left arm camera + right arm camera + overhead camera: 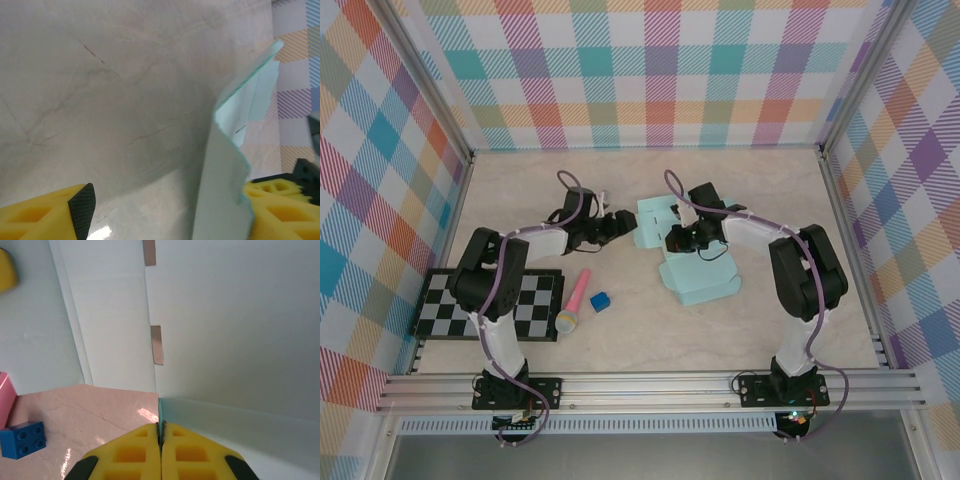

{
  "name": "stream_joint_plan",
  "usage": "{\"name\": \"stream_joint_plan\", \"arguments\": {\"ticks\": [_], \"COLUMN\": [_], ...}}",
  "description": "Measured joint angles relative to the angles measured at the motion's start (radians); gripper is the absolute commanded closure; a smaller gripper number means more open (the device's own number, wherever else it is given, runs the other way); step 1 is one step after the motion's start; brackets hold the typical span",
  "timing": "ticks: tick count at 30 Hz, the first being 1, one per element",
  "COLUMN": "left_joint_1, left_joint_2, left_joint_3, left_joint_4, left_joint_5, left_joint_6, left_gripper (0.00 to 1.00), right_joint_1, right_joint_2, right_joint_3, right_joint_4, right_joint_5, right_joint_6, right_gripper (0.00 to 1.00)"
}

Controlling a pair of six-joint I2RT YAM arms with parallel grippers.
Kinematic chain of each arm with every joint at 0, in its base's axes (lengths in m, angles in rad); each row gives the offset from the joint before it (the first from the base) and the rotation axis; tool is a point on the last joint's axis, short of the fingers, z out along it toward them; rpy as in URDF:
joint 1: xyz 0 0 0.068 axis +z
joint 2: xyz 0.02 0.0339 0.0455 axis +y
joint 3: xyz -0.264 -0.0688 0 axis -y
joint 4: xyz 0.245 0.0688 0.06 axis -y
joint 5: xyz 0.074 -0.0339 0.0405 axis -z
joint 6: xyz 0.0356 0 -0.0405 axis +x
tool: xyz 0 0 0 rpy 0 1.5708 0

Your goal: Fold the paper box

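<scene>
Right wrist: gripper (161, 429) pinches box (235, 330) (edge).

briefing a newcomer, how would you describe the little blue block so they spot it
Find the black-and-white checkerboard, lower left in the top view. Right of it lies a pink toy microphone, then the blue block. It is the only dark blue studded brick, far smaller than the pale mint paper box.

Paper box (701, 284): thin card, matt, smooth, pale mint; the cut edge looks greener in the left wrist view. Counter (645, 340): marble-look surface, smooth, faint veins, low sheen with small glare spots. Right hand (161, 429): yellow plastic fingers (130, 456), matt, moulded hollow cells. Blue brick (22, 439): hard studded plastic, slight gloss. Front rail (650, 386): bare brushed metal.
</scene>
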Motion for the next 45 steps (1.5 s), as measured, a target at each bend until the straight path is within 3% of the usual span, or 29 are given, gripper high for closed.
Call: {"name": "stream_joint_plan", "arguments": {"ticks": [2, 5, 9, 14, 22, 24, 26, 27, 30, 32, 37, 45], "left_joint_1": [-0.022, -0.045, -0.052, -0.052, -0.055, -0.059, -0.061, -0.064, -0.082, -0.1, -0.13, -0.14], "left_joint_2": [0.023, 0.043, 0.046, 0.046, 0.044, 0.044, 0.042, 0.038, 0.016, -0.006, -0.055, -0.088], "left_joint_3": [0.002, 0.01, 0.027, 0.031, 0.047, 0.052, 0.053, 0.053, 0.053, 0.05, 0.012, -0.059], "left_joint_4": [0.014, 0.023, 0.044, 0.055, 0.017, 0.018, 0.018, 0.017, 0.018, 0.02, 0.087, 0.147], "left_joint_5": [0.003, 0.01, 0.017, 0.012, 0.0, -0.005, -0.013, -0.021, -0.05, -0.066, -0.085, -0.119], "left_joint_6": [-0.01, -0.03, -0.027, -0.006, 0.079, 0.09, 0.104, 0.113, 0.136, 0.144, 0.158, 0.206], "left_gripper": [0.38, 0.62, 0.81, 1.0, 1.0, 1.0, 1.0, 1.0, 1.0, 1.0, 1.0, 1.0], "right_joint_1": [0.0, 0.0, 0.0, 0.0, -0.001, -0.003, -0.01, -0.016, -0.036, -0.047, -0.039, -0.027], "right_joint_2": [-0.011, -0.019, -0.029, -0.061, -0.161, -0.174, -0.177, -0.177, -0.177, -0.176, -0.124, 0.005], "right_joint_3": [0.0, -0.001, -0.015, -0.025, -0.039, -0.024, -0.002, 0.01, 0.034, 0.055, 0.193, 0.467], "right_joint_4": [0.007, 0.009, 0.017, 0.016, 0.01, -0.008, -0.034, -0.047, -0.057, -0.067, -0.125, -0.299], "right_joint_5": [0.0, 0.004, 0.021, 0.074, 0.135, 0.159, 0.172, 0.171, 0.15, 0.141, 0.135, 0.17], "right_joint_6": [0.005, 0.012, 0.034, 0.101, 0.182, 0.22, 0.278, 0.323, 0.487, 0.588, 0.789, 0.897], "right_gripper": [0.94, 0.92, 0.85, 0.66, 0.53, 0.44, 0.6, 0.61, 0.34, 0.26, 0.27, 0.23]}}
